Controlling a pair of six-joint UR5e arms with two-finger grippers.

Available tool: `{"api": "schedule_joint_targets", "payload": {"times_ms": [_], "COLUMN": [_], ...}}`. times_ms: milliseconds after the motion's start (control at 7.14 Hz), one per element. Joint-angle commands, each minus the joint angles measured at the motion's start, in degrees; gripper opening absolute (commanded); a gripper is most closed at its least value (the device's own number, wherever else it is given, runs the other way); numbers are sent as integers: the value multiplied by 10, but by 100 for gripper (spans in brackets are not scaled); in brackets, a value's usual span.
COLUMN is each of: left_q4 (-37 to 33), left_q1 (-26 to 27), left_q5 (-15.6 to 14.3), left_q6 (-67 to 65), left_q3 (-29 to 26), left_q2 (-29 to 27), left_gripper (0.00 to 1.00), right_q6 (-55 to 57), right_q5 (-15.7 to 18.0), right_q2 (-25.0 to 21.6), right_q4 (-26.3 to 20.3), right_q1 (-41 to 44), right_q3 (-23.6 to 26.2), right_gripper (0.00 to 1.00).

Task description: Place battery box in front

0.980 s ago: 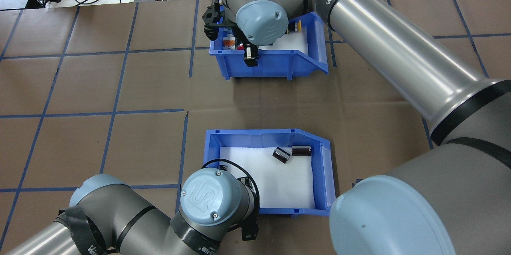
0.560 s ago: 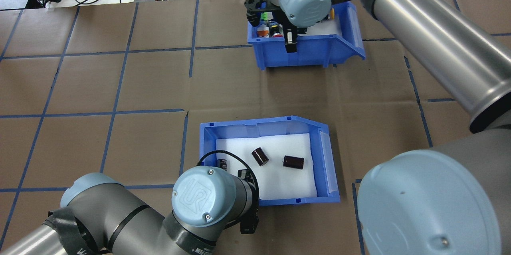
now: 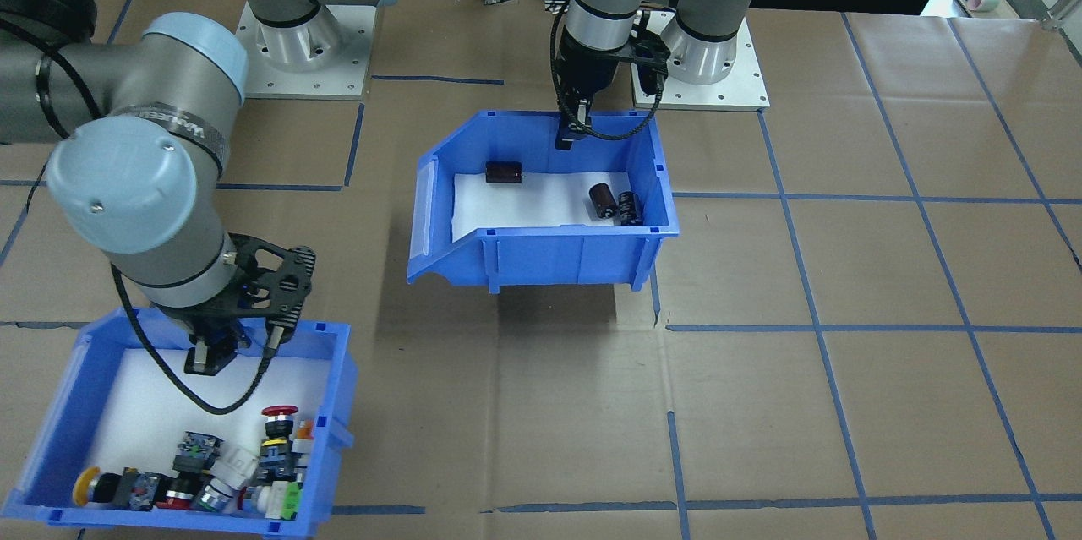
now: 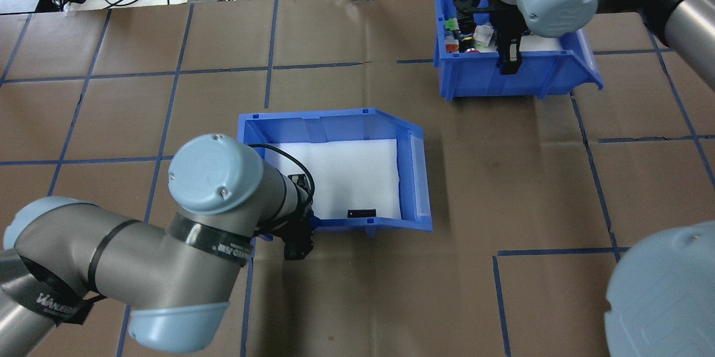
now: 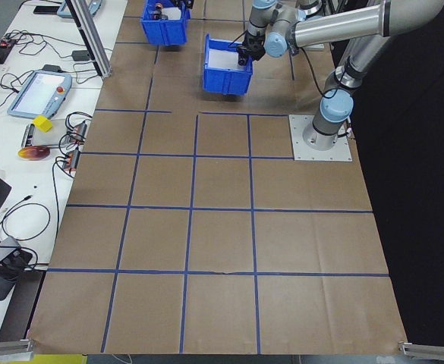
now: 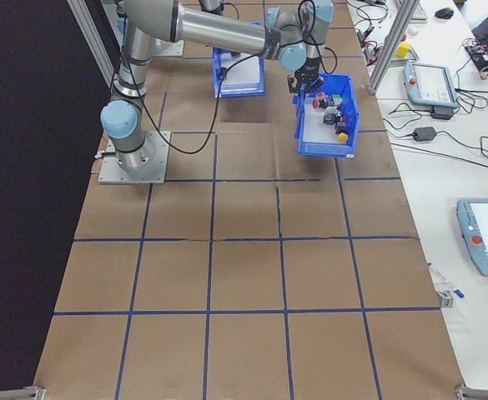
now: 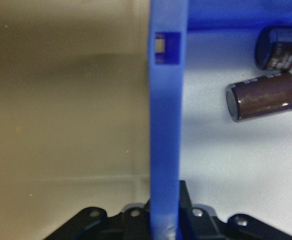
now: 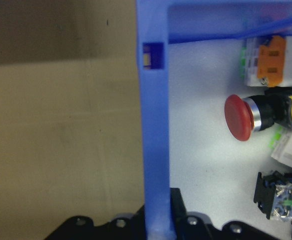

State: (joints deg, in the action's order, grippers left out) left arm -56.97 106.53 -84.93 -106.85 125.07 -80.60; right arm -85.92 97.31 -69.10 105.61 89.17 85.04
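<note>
Currently left pincer (image 3: 565, 137) clamped on rear wall of blue plastic battery box (image 3: 541, 257), airborne; right pincer (image 4: 507, 64) clamped on blue switch bin (image 4: 503, 75) at 1 o'clock. Risk: one-wall grip tilts box, dark cylindrical cells (image 3: 602, 199) roll out open front.

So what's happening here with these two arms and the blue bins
Each arm is carrying a blue plastic bin by its wall. The left gripper is clamped on the rim of the blue foam-lined battery box, which holds three small dark cylindrical cells and is lifted off the brown paper-covered table. The right gripper grips the other blue bin of colourful push-button switches, at the table's far edge from the robot's base.
</note>
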Motion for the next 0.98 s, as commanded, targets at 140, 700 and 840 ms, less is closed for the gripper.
{"api": "schedule_joint_targets", "payload": {"times_ms": [140, 700, 840], "left_q4": [-18, -9, -3], "left_q1": [-55, -42, -29], "left_q5": [5, 35, 35], "left_q6": [55, 53, 52], "left_q3": [-90, -256, -291], "left_q2": [-89, -264, -300], "left_gripper": [0, 2, 2], "right_q6": [-70, -171, -206], "right_q5": [-2, -2, -13], "right_q2": [-89, -190, -191], "right_q4": [14, 20, 20], "right_q1": [-72, -118, -139], "right_q3": [92, 196, 203], "right_gripper": [7, 7, 7]}}
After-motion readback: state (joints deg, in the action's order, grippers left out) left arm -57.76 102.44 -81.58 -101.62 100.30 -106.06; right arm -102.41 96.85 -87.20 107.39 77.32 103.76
